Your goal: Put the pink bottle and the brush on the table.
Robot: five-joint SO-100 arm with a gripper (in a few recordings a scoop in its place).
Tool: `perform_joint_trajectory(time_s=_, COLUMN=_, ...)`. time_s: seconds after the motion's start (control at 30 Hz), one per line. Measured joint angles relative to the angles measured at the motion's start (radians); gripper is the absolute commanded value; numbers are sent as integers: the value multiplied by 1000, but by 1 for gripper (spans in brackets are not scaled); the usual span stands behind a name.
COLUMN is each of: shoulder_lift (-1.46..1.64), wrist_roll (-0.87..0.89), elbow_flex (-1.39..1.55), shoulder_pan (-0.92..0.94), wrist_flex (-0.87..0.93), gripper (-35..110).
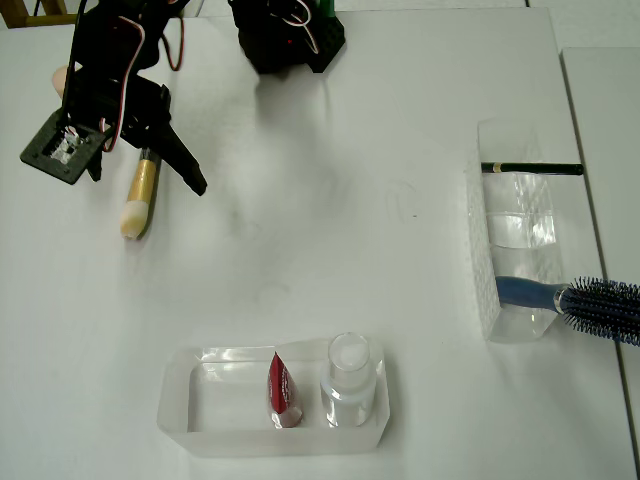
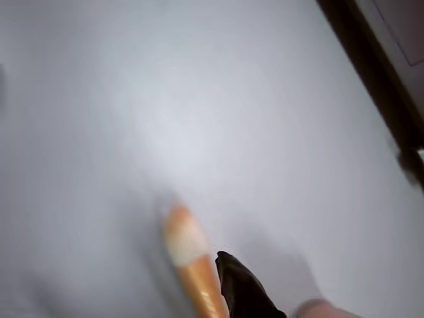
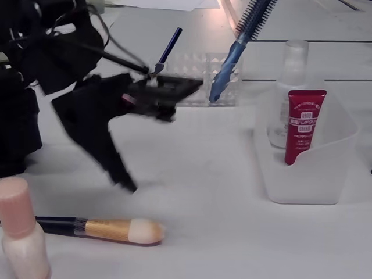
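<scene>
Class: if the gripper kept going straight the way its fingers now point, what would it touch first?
Most likely the bare table, just beside the brush. The gripper points down at it, though depth is unclear.

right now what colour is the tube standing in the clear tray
Red, with a white printed label; the tube shows best in the fixed view.

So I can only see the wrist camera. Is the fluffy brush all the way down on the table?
Observer: Yes, the brush lies flat on the table, and it has a black handle behind the gold part.
Operator: Where's the pink bottle?
Observer: The pink bottle stands upright beside the brush's handle end.
Operator: What else is around?
Observer: A clear tray holds a red tube and a clear bottle.
</scene>
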Motion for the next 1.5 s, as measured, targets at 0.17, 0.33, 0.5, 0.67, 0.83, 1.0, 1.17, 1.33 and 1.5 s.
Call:
perform_joint_trajectory(time_s=0.17, shoulder_lift=60, wrist_roll=264, elbow_flex=0, shoulder_pan=-67, wrist_flex=-3, gripper=69)
perform_joint_trajectory(time_s=0.33, shoulder_lift=124, wrist_roll=603, elbow_flex=0, shoulder_pan=-193, wrist_flex=-81, gripper=61)
perform_joint_trajectory(time_s=0.5, shoulder_lift=175, wrist_roll=831, elbow_flex=0, shoulder_pan=-270, wrist_flex=-149, gripper=60)
perform_joint_trajectory(time_s=0.67, shoulder_lift=227, wrist_roll=1020, elbow_flex=37, shoulder_pan=-354, wrist_flex=-244, gripper=59)
perform_joint_trajectory(time_s=0.83, shoulder_lift=344, wrist_roll=1169, elbow_flex=172, shoulder_pan=-419, wrist_flex=-383, gripper=52)
perform_joint_trajectory(time_s=1.0, shoulder_lift=477, wrist_roll=1267, elbow_flex=299, shoulder_pan=-454, wrist_flex=-449, gripper=37)
perform_joint_trajectory(time_s=1.17, shoulder_lift=597, wrist_roll=1285, elbow_flex=416, shoulder_pan=-523, wrist_flex=-472, gripper=13)
perform_joint_trajectory(time_s=1.33, shoulder_lift=726, wrist_roll=1315, elbow_flex=569, shoulder_pan=-569, wrist_flex=-479, gripper=0)
perform_joint_trajectory(time_s=1.5, shoulder_lift=871, wrist_roll=1401, elbow_flex=718, shoulder_pan=-574, wrist_flex=-431, gripper=0)
